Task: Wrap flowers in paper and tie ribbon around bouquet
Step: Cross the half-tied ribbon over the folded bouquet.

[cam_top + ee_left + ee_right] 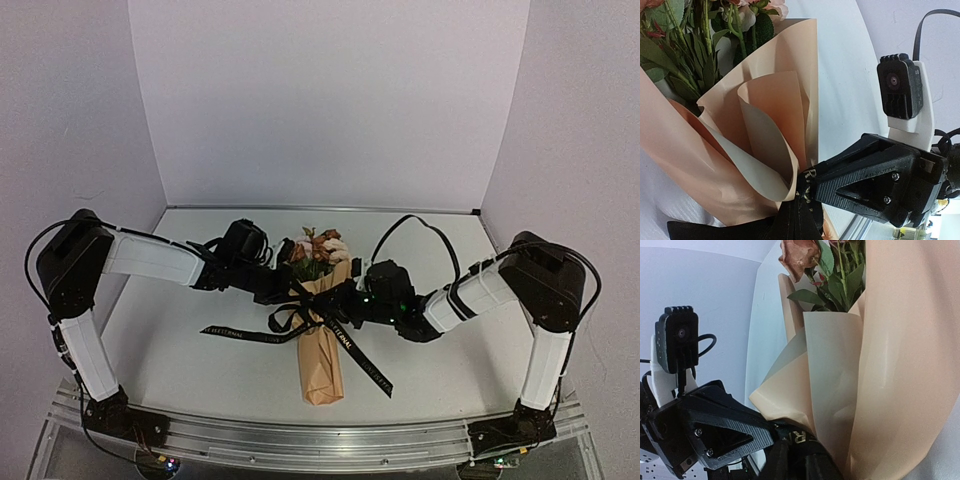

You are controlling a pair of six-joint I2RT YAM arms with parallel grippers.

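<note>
Crowding the ribbon (pixel 240 331) knot, left fingers (pixel 725 435) sit closed; right fingers (pixel 865 185) hide their tips, gap unclear.

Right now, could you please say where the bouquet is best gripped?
Probably the bouquet at its bare near end, past the ribbon, from above, closing across its width: it lies flat and slim there, away from the fragile flowers.

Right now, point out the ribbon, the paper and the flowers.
ribbon (pixel 362 360): top external view, loose tail lying toward the near right.
paper (pixel 782 57): left wrist view, broad outer fold of the wrap.
flowers (pixel 797 257): right wrist view, rust-red bloom at the top.
</note>
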